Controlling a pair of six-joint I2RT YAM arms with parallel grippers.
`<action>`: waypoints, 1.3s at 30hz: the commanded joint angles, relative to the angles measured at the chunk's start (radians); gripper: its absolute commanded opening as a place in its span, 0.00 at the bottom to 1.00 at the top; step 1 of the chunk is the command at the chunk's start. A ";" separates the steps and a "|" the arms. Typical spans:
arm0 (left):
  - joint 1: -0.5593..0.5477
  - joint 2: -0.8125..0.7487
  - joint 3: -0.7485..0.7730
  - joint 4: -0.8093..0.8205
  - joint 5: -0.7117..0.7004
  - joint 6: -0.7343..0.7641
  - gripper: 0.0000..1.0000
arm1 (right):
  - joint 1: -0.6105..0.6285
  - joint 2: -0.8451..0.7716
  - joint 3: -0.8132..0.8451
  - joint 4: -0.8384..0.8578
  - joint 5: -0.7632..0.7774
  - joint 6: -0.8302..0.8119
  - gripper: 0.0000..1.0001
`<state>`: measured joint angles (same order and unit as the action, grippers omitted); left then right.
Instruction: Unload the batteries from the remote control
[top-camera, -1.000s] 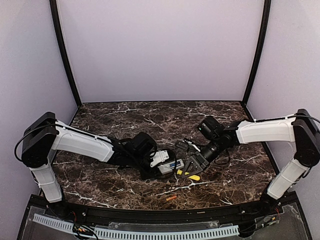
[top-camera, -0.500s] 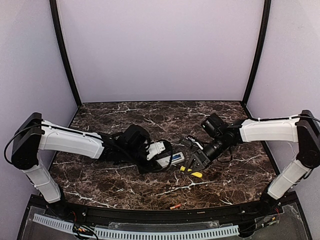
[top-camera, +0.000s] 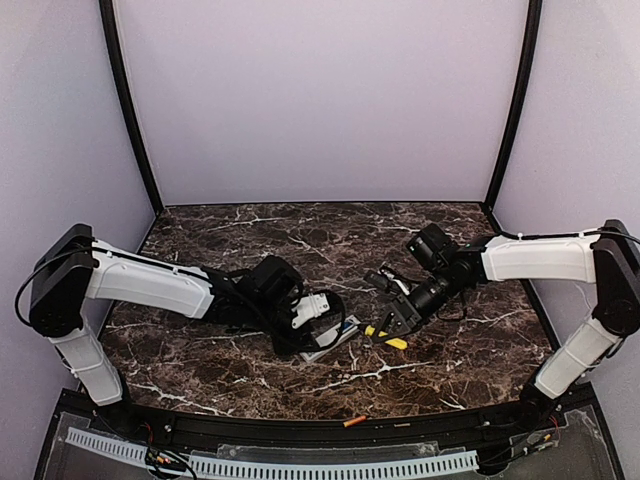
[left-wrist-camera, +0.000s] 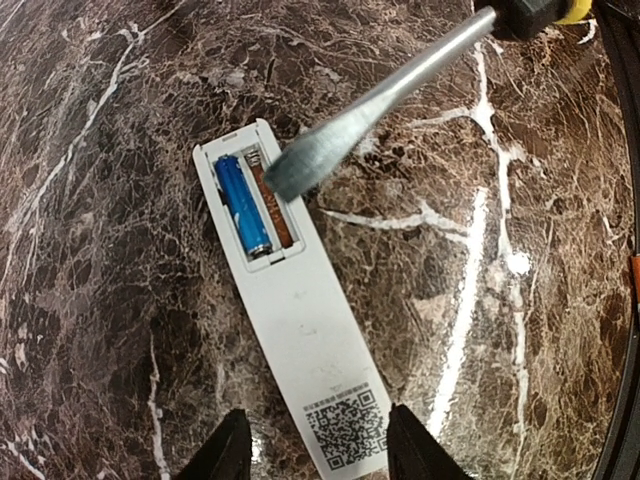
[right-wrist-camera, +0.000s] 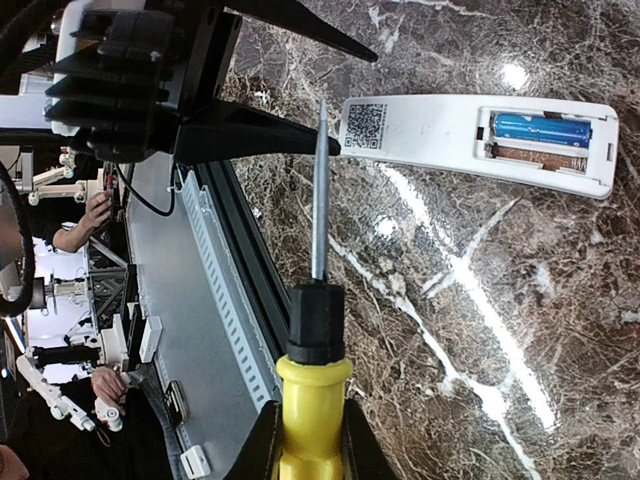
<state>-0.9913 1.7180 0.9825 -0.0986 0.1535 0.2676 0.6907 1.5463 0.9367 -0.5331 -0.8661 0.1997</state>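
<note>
**Blue battery (left-wrist-camera: 240, 205) in the opened remote control (left-wrist-camera: 300, 330)**

It's back-up on the marble table (left-wrist-camera: 500, 330), with the left gripper (left-wrist-camera: 318, 428) parted around its QR end. The right gripper (right-wrist-camera: 312, 435) clamps the yellow screwdriver (right-wrist-camera: 316, 330), tip in the air, clear of the empty slot. The orange battery (top-camera: 352, 421) sits near the front edge.

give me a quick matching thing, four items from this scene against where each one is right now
Things:
1 blue battery
2 orange battery
3 screwdriver
4 remote control

Places:
a clamped in the right gripper
b lying back up on the table, battery bay open
c seated inside the remote control
d loose at the table's near edge

Pairs: 1-c, 2-d, 3-a, 4-b
</note>
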 joint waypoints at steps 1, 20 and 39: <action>0.003 -0.076 -0.013 0.008 -0.016 0.031 0.52 | -0.007 0.021 0.045 -0.031 0.014 -0.010 0.00; -0.022 -0.244 -0.068 0.188 0.167 0.399 0.57 | 0.074 0.080 0.205 -0.166 -0.029 -0.073 0.00; -0.092 -0.113 0.070 0.105 0.296 0.577 0.35 | 0.128 0.065 0.225 -0.158 -0.070 -0.075 0.00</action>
<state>-1.0679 1.5867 1.0245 0.0494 0.4370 0.8200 0.8055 1.6192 1.1408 -0.7055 -0.9119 0.1291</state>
